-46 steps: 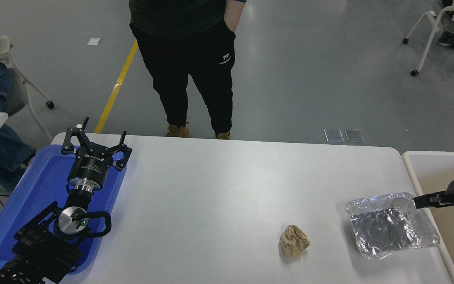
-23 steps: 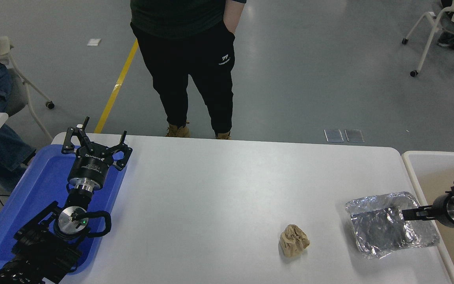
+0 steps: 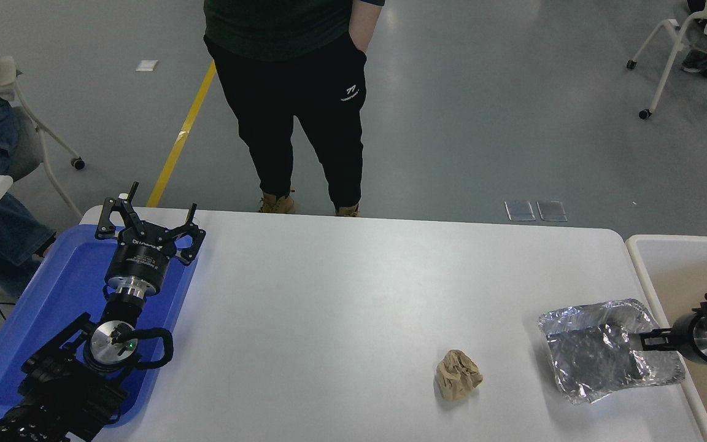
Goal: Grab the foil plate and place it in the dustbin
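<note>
Since the earlier frames the right gripper (image 3: 643,341) has dropped from the far right corner of the foil plate (image 3: 605,351) to its right rim, and its tips now reach over that rim into the tray. Whether its fingers are spread or pinching the foil cannot be told; only a thin black tip shows against the silver. Foil plate lies on the white table (image 3: 353,294) at its near right corner, just beside the dustbin (image 3: 642,264), whose white rim runs along the table's right edge. Crumpled brown paper ball (image 3: 458,374) sits to the plate's left, apart from it. Left gripper (image 3: 148,224) is parked over the blue tray (image 3: 65,282) at lower left, fingers spread and holding nothing. A person (image 3: 295,92) stands at the table's far side.
</note>
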Controlling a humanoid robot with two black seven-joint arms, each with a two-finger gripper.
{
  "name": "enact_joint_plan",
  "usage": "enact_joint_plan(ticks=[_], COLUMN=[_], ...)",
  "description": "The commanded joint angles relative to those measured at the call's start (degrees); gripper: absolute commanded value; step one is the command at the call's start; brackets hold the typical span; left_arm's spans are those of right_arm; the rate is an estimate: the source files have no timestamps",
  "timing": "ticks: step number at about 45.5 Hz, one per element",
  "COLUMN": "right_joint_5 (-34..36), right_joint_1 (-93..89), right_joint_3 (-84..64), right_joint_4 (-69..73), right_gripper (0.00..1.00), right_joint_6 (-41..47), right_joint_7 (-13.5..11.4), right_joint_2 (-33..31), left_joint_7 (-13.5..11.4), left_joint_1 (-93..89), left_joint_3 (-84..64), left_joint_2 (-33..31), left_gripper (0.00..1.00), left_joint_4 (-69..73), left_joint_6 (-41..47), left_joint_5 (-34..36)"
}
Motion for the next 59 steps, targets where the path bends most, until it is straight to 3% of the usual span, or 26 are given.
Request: enact_joint_plan(ticks=[1,32,41,59], right_joint_5=[0.59,2.61,2.7,1.03], right_joint_1=[-0.66,0.92,5.31,24.99], right_joint_3=[2.13,2.39,2.13,-0.41], right_joint_4=[-0.81,0.25,6.04,28.8], right_gripper=[0.0,0.0,0.0,0.0], right_joint_6=[-0.28,0.87,3.94,16.06], right_joint_7=[1.89,5.23,5.58,4.53], right_joint_2=[0.08,-1.06,-5.89,-23.3], left_joint_7=[0.0,0.0,0.0,0.09], left_joint_1=[0.0,0.0,0.0,-0.09], left_joint_3=[0.0,0.0,0.0,0.18], left_joint_2=[0.0,0.0,0.0,0.0], left_gripper=[1.0,1.0,1.0,1.0], left_joint_4=[0.0,0.0,0.0,0.0], left_joint_6=[-0.01,0.08,-0.01,-0.09], left_joint_5=[0.0,0.0,0.0,0.09])
